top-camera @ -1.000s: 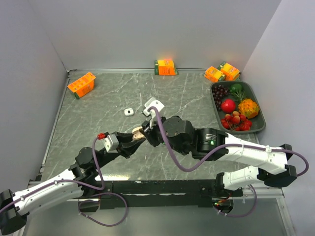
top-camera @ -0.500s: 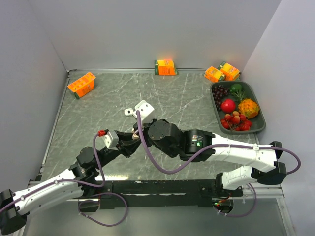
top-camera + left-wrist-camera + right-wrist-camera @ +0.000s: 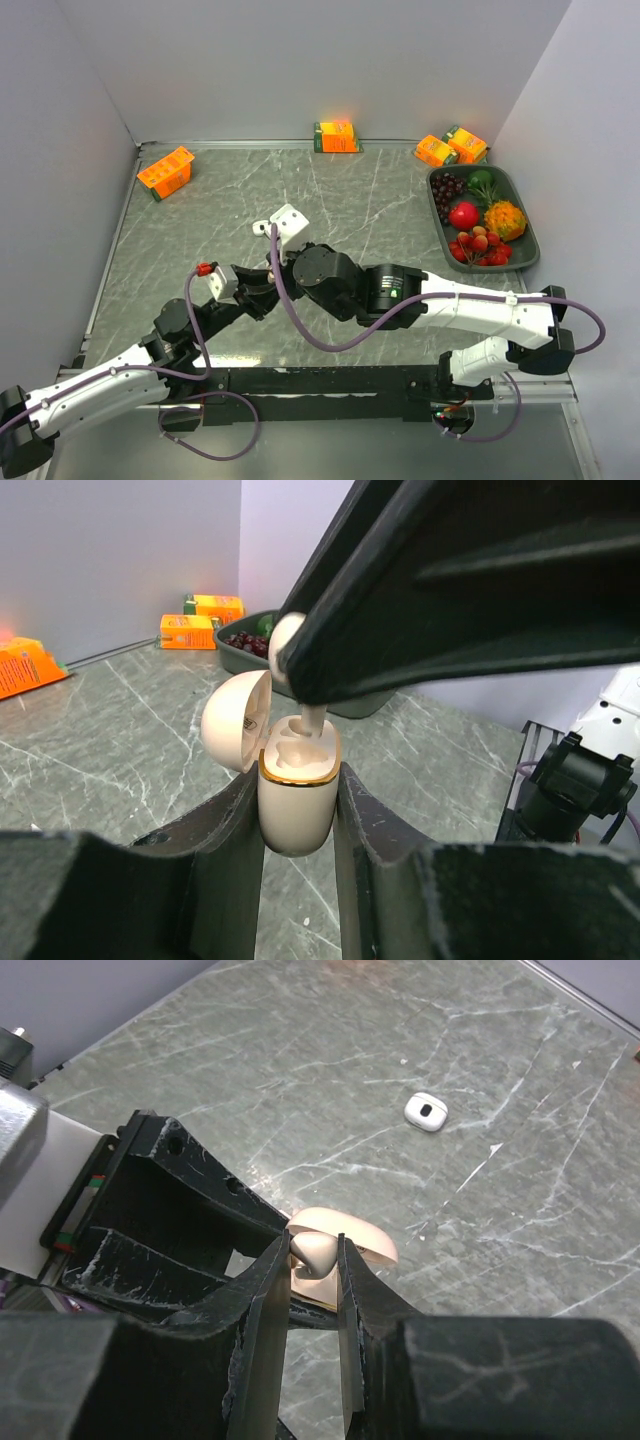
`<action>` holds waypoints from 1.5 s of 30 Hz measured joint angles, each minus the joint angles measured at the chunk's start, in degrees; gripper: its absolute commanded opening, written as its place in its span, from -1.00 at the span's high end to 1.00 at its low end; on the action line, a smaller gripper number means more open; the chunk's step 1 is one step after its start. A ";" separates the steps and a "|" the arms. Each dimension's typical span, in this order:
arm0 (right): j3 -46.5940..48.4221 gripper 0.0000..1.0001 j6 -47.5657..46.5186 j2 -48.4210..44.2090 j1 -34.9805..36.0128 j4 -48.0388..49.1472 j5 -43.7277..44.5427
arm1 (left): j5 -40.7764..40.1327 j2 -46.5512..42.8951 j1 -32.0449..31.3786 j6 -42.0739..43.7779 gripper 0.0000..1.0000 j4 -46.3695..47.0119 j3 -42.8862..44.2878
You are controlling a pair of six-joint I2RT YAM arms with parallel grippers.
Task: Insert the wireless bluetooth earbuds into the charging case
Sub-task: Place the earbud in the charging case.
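Note:
My left gripper (image 3: 298,785) is shut on a beige charging case (image 3: 295,810) with a gold rim, held upright with its lid (image 3: 235,720) open to the left. My right gripper (image 3: 313,1252) is shut on a beige earbud (image 3: 320,1248) directly above the case. In the left wrist view the earbud's stem (image 3: 310,720) reaches down into a socket of the case. From above, the left gripper (image 3: 260,292) and right gripper (image 3: 283,272) meet at mid-table, and the case is mostly hidden. A small white case (image 3: 425,1112) lies on the table beyond.
Orange cartons stand at the back left (image 3: 166,171), back middle (image 3: 337,136) and back right (image 3: 450,148). A dark tray (image 3: 530,250) of fruit sits at the right edge. The right arm's wrist partly covers the white case (image 3: 261,227).
My right arm has moved slightly left and down, bringing the earbud over the open case. The left arm has hardly moved.

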 measured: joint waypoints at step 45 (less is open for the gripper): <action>0.00 -0.09 3.41 2.95 -0.02 -1.01 -0.44 | -1.79 -1.81 0.00 -0.55 0.98 -1.25 0.00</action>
